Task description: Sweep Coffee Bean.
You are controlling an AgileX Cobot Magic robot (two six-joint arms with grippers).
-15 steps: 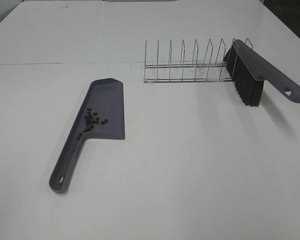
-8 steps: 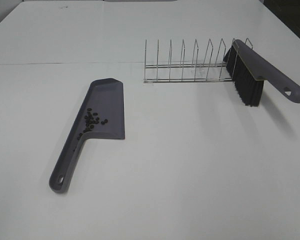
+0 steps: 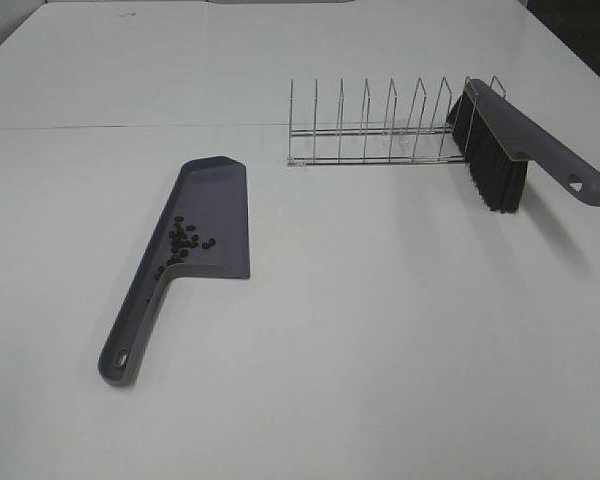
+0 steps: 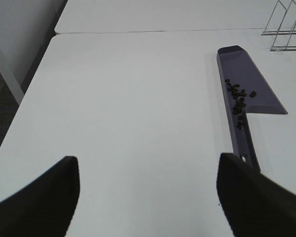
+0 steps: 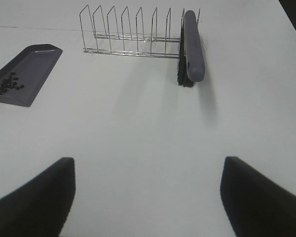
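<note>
1. The left gripper hangs with jaws spread wide, holding nothing, over bare table.
2. The right gripper is likewise wide and empty.
3. The coffee beans lie clustered in the grey dustpan, left of the table's centre.
4. The brush rests in the wire rack toward the far right.

L gripper & R gripper: jaws spread wide, holding nothing.
</note>
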